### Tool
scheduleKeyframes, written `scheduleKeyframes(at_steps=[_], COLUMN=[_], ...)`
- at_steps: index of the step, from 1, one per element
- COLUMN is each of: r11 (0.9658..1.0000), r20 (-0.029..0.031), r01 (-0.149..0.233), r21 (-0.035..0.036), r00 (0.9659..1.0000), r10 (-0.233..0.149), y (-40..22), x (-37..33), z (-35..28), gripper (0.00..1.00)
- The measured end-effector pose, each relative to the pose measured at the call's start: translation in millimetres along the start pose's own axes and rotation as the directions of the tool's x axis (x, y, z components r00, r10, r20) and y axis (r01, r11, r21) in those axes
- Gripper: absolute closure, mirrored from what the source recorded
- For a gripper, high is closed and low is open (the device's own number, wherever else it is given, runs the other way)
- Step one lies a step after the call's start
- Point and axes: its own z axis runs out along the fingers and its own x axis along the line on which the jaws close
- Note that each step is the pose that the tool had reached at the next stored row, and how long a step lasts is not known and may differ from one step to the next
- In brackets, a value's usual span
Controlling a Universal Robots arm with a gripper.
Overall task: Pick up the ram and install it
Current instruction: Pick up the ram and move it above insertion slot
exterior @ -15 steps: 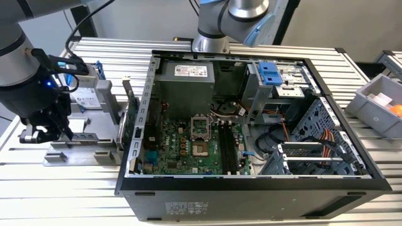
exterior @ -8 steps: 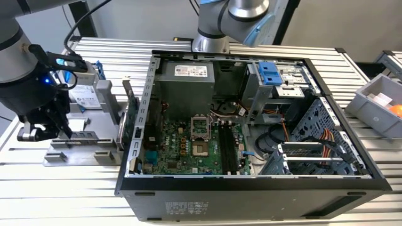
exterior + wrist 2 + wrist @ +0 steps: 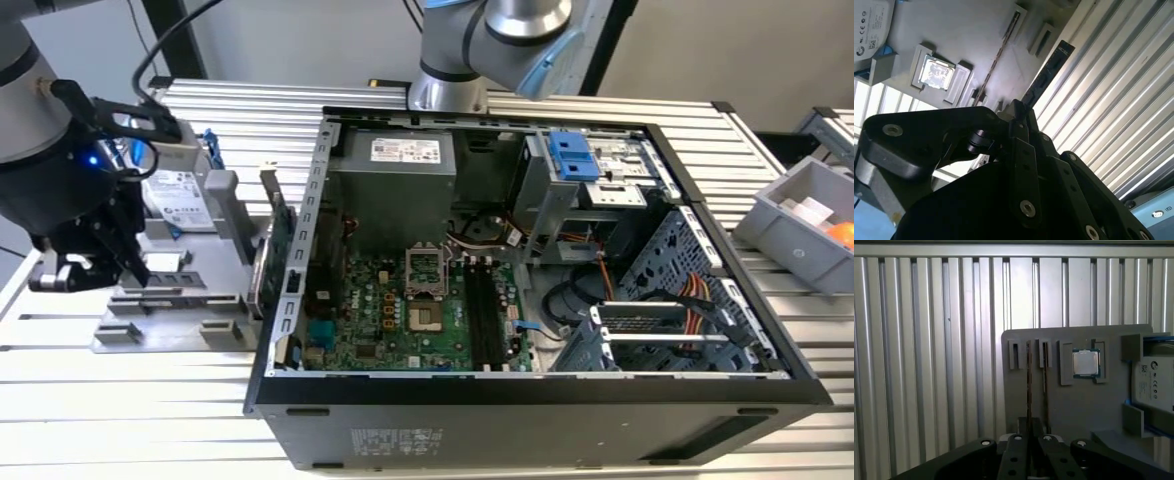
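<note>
In both wrist views a thin dark ram stick [image 3: 1049, 75] [image 3: 1029, 390] shows edge-on, running out from between my fingertips. My gripper [image 3: 1033, 427] [image 3: 1019, 112] is shut on its near end, over the grey parts tray [image 3: 1074, 410]. A second ram stick [image 3: 1044, 375] stands in the tray slot right beside it. In the exterior view my gripper [image 3: 74, 272] hangs over the tray's [image 3: 174, 300] end at the exterior view's left, well apart from the open computer case [image 3: 534, 250]. The motherboard's long ram slots [image 3: 481, 312] lie in the middle of the case.
A processor chip [image 3: 1086, 363] and a hard drive [image 3: 1154, 385] also sit in the tray. The tray and case rest on a ribbed aluminium table [image 3: 134, 400]. A second arm's base [image 3: 461, 60] stands behind the case. A grey bin [image 3: 807, 220] is at the exterior view's right.
</note>
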Motion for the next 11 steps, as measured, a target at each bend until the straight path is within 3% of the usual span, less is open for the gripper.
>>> scheduleKeyframes(at_steps=[11], r11=[1.0], r20=[0.0061], r01=[-0.004], r21=[-0.0001], r00=[1.0], r10=[0.004], y=[1.4], x=[-5.2], z=[-13.7], gripper=[1.0])
